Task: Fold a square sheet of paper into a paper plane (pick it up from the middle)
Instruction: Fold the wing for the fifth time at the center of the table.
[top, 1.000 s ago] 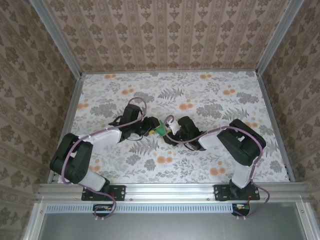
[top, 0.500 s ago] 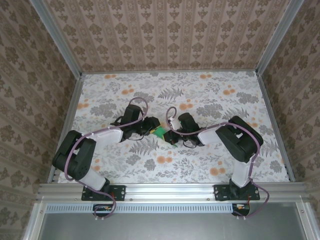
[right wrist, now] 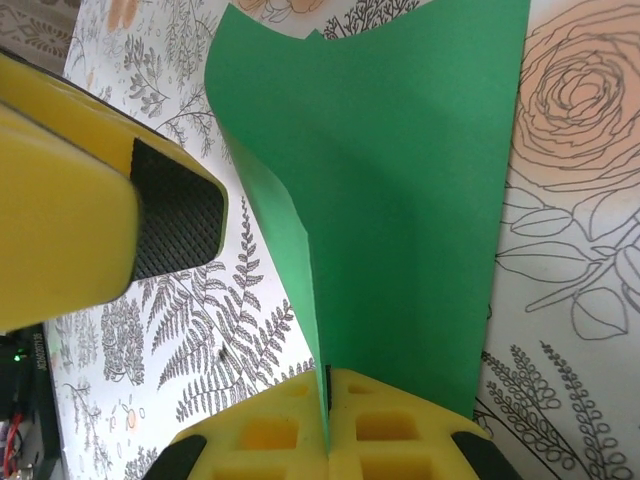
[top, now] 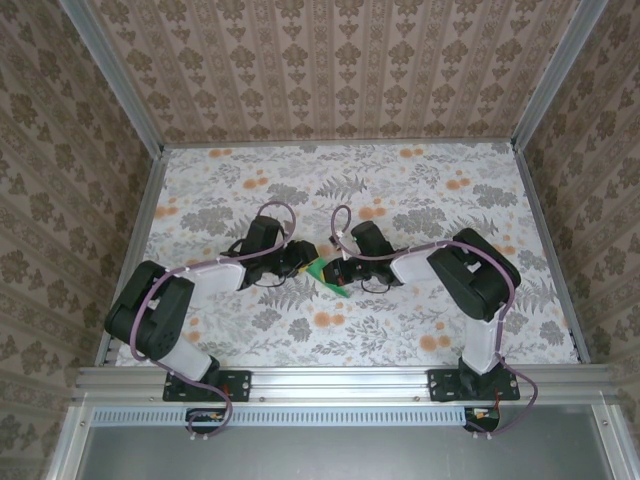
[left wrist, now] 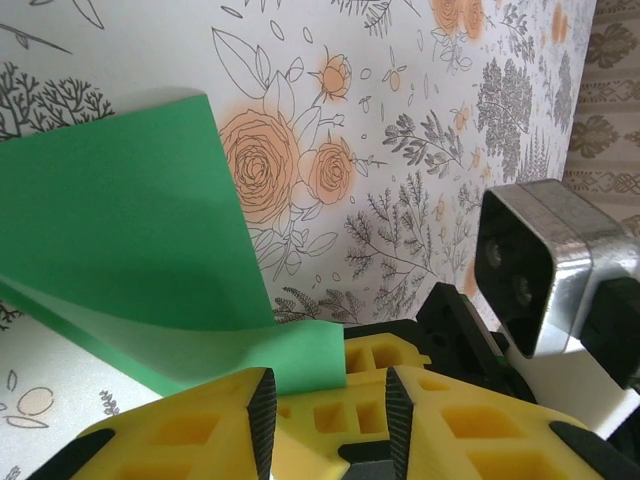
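The square sheet of paper (right wrist: pixel 400 200) is light and floppy. It bows rather than slides, so I'd pinch an edge near the middle and go gently. It curls up off the table (left wrist: pixel 400 60), one edge clamped in the right claw (right wrist: pixel 328 385). The left claw (left wrist: pixel 328 400) stands apart, just beside it. A second ago the right claw was still closing, and now more green shows between the claws.

Matt green paper (right wrist: pixel 400 200); textured black pad (right wrist: pixel 175 210)
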You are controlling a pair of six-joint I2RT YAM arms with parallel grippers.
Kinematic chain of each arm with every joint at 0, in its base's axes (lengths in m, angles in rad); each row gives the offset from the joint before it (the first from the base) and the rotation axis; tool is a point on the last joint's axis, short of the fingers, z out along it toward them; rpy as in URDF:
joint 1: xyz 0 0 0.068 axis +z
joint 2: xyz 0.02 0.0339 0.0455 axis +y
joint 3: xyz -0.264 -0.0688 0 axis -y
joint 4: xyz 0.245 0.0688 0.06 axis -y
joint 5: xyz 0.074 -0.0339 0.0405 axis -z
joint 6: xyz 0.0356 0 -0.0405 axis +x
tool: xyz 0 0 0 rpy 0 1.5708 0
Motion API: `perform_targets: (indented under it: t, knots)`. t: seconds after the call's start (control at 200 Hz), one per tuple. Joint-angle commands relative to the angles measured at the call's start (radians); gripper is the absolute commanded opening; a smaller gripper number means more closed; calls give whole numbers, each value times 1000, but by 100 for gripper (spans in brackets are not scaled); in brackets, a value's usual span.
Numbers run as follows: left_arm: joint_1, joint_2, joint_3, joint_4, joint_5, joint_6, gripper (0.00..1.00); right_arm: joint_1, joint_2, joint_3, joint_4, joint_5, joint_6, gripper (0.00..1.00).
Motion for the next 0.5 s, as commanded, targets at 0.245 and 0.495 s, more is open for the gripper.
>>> perform_targets:
  t: [0.245, 0.495]
  knots:
    - [-5, 51, -12, 51, 7, 15, 32, -5, 37, 42, -93, -49, -3, 10]
    - [-3, 80, -14, 41, -6, 17, 28, -13, 24, 53, -113, -66, 9, 17]
